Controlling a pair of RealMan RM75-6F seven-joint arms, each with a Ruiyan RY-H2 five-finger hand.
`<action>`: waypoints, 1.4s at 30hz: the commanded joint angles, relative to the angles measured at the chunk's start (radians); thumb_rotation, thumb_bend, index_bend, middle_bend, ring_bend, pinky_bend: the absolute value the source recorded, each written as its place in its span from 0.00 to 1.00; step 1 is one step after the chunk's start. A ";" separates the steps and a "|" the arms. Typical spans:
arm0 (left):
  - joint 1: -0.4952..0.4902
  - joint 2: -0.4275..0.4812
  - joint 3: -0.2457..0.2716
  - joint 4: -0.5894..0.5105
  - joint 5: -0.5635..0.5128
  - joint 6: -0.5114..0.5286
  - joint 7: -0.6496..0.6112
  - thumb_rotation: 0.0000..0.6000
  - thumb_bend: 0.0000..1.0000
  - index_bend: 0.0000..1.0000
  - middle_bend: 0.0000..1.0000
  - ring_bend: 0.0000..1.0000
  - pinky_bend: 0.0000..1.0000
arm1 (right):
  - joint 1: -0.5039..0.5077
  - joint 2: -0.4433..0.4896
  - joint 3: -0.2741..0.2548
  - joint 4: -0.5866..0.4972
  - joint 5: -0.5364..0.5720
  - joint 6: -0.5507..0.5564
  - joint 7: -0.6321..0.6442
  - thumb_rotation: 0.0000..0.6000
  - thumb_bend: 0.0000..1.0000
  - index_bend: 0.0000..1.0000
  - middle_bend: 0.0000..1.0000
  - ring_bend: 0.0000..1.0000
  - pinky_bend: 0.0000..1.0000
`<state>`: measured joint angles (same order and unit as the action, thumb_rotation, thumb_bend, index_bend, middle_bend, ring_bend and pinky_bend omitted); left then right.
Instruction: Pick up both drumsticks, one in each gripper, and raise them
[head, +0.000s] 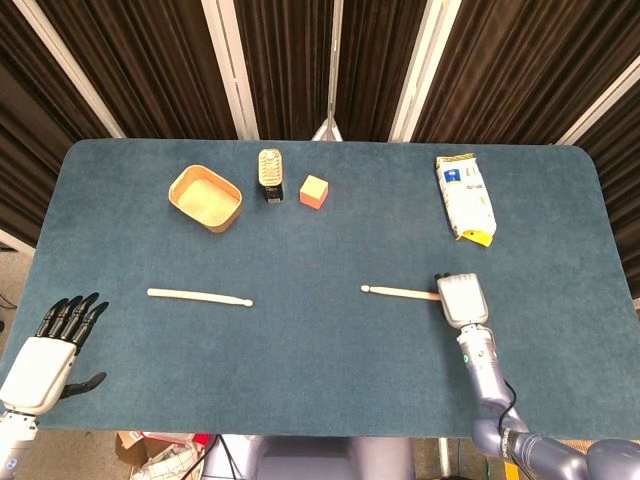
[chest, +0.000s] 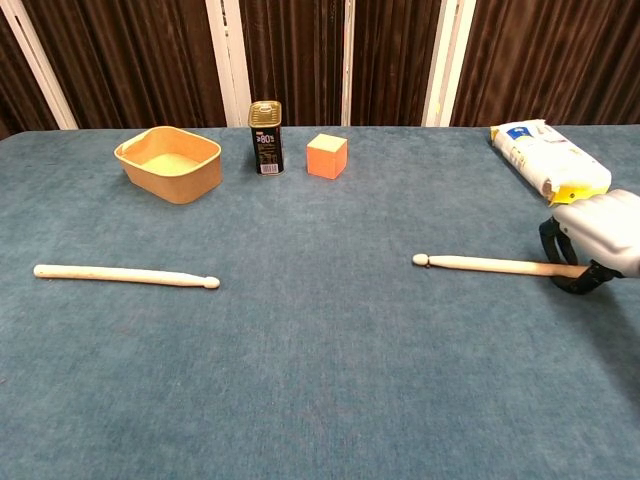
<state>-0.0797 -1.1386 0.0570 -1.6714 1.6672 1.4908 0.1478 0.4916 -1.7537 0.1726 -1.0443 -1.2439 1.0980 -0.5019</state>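
Observation:
Two pale wooden drumsticks lie on the blue table (head: 320, 250). The left drumstick (head: 200, 297) (chest: 125, 275) rests flat with nothing touching it. My left hand (head: 45, 355) hovers off the table's front left corner, fingers spread and empty, well short of that stick. The right drumstick (head: 400, 292) (chest: 490, 264) has its butt end inside my right hand (head: 462, 300) (chest: 595, 240), whose dark fingers (chest: 570, 275) curl around it. Its tip points left and sits slightly raised.
At the back stand a tan bowl (head: 205, 197) (chest: 170, 163), a small can (head: 270, 175) (chest: 265, 137) and an orange cube (head: 314, 190) (chest: 326, 156). A white and yellow bag (head: 465, 195) (chest: 548, 157) lies at the back right, just beyond my right hand.

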 joint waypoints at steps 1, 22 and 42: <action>-0.001 0.001 0.000 -0.004 -0.003 -0.004 0.001 1.00 0.07 0.00 0.00 0.00 0.00 | 0.005 0.026 -0.002 -0.038 -0.038 0.024 0.045 1.00 0.57 0.76 0.68 0.84 0.82; -0.133 0.018 -0.139 -0.109 -0.123 -0.130 0.150 1.00 0.24 0.17 0.20 0.43 0.57 | 0.012 0.152 -0.042 -0.138 -0.251 0.153 0.364 1.00 0.61 0.79 0.70 0.84 0.82; -0.459 -0.255 -0.246 0.146 -0.662 -0.506 0.626 1.00 0.49 0.40 0.43 0.83 0.95 | 0.020 0.182 -0.028 -0.170 -0.237 0.149 0.339 1.00 0.61 0.79 0.70 0.85 0.82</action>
<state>-0.5072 -1.3554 -0.1875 -1.5635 1.0466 1.0078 0.7379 0.5115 -1.5718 0.1442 -1.2151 -1.4818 1.2476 -0.1623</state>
